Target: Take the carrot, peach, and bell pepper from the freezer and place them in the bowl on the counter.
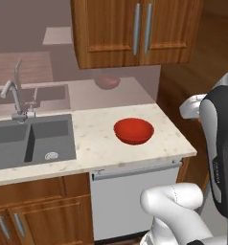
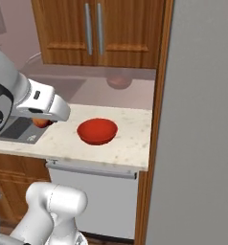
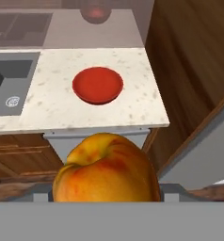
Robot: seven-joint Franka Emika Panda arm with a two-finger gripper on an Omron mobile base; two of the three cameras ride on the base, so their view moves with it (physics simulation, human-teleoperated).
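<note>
From left: a dark grey double sink basin (image 1: pixel 34 139) is set in the beige speckled stone counter (image 1: pixel 94 146), where a shallow glossy red bowl (image 1: pixel 133 130) stands empty. Short of the counter's front edge, the arm's two-finger gripper (image 2: pixel 41 122) is clamped around a round yellowish-orange peach (image 3: pixel 107 169) with a reddish blush. The tall grey freezer (image 2: pixel 202 143) stands at right.

Pincer (image 3: pixel 107 190) — jaws apart around peach (image 3: pixel 107 169)
</note>
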